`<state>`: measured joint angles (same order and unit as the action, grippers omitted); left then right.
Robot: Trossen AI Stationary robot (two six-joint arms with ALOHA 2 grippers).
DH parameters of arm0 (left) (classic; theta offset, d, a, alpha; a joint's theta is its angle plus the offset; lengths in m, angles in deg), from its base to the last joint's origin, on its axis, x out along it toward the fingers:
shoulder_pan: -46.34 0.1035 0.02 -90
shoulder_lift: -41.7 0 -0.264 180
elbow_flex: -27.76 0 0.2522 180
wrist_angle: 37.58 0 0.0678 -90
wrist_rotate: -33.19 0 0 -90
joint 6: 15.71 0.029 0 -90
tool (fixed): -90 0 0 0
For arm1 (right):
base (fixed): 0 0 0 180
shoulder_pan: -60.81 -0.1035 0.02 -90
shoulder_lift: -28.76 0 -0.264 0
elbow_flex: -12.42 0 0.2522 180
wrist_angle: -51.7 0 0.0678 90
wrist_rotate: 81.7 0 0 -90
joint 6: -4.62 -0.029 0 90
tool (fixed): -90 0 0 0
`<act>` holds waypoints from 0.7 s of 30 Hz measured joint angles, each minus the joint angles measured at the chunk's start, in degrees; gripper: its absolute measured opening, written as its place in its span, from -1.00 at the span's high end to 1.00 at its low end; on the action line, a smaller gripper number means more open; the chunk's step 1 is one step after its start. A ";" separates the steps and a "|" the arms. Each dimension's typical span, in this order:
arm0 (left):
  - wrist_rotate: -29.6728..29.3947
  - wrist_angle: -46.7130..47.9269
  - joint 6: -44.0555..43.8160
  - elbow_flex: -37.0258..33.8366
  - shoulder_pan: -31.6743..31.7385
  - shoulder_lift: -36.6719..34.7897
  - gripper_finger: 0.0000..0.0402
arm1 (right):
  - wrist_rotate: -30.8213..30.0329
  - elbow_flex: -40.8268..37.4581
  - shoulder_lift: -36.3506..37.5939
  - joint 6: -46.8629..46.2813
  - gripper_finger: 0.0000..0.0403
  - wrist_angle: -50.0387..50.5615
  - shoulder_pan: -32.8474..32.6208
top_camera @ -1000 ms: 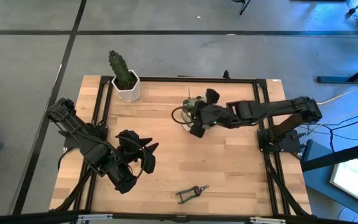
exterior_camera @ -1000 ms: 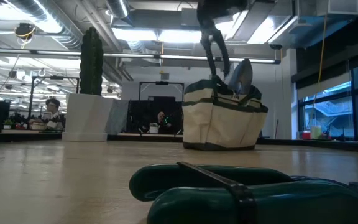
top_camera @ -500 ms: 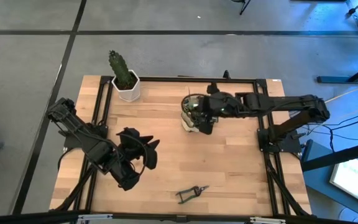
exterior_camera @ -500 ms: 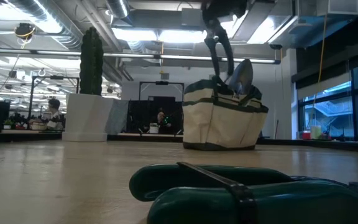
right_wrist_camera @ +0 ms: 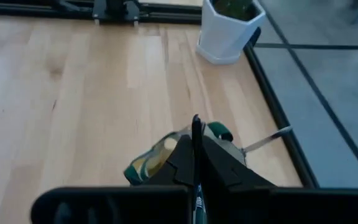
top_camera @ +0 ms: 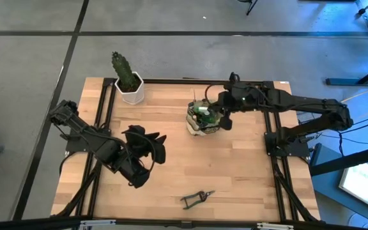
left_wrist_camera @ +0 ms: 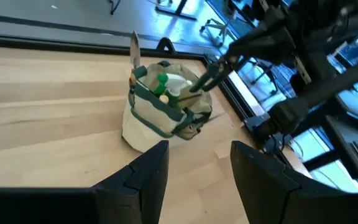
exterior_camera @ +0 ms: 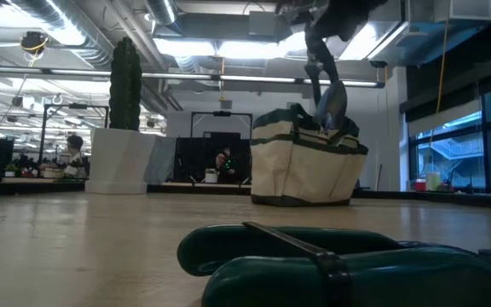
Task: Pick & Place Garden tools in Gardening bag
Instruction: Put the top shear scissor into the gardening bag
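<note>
Shifting slightly right above the bag, the right gripper (top_camera: 219, 119) is now sitting over its right rim, fingers pressed shut on nothing visible. Nearest the camera side, well short of the bag, the shears (top_camera: 196, 199) are lying untouched and awaiting pickup, while the left gripper (top_camera: 153, 148) is hovering left of the bag, fingers parted and empty. Inside the bag a green spray bottle (left_wrist_camera: 162, 84) and a trowel (exterior_camera: 332, 101) are already resting, so the job is looking mostly done.

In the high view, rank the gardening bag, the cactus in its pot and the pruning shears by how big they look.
1. Gardening bag and cactus in its pot: about alike, not ranked apart; the right arm hides part of the bag.
2. Pruning shears: smallest, thin.
</note>
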<state>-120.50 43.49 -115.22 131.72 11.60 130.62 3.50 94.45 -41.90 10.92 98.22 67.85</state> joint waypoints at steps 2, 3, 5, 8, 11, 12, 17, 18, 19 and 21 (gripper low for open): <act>0.08 -0.05 -0.55 0.00 0.73 0.00 0.16 | 2.31 -1.16 0.33 0.65 0.97 -0.54 1.45; 0.17 -0.19 -0.88 0.00 1.08 0.00 0.16 | 3.69 -1.84 0.49 1.03 0.97 -0.80 2.11; 0.20 -0.23 -1.68 0.00 1.67 0.00 0.16 | 6.12 -3.01 0.89 2.03 0.97 -2.08 3.06; 0.24 -0.26 -2.62 0.00 2.42 0.02 0.16 | 7.95 -4.00 1.20 4.54 0.97 -2.66 3.87; 0.30 -0.26 -4.65 0.00 3.16 0.35 0.16 | 8.81 -4.37 1.18 7.32 0.97 -3.09 4.69; 0.36 -0.34 -4.87 0.00 3.21 0.35 0.16 | 9.74 -4.48 1.18 7.92 0.97 -3.40 5.12; 0.39 -2.35 -4.87 0.02 4.15 0.37 0.16 | 17.11 -6.67 1.18 9.89 0.97 -4.95 7.56; 0.36 -2.80 -4.82 0.02 4.36 0.37 0.16 | 17.52 -7.28 1.18 10.56 0.97 -5.04 7.97; 0.37 -3.02 -4.82 0.02 4.51 0.37 0.16 | 17.67 -7.90 1.18 11.26 0.97 -5.24 8.37; 0.36 -3.41 -4.82 0.02 4.58 0.37 0.16 | 17.56 -9.11 1.18 12.70 0.97 -5.38 9.16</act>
<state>-120.14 40.07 -120.04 131.74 16.18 131.00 21.05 85.34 -40.71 23.62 92.84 77.01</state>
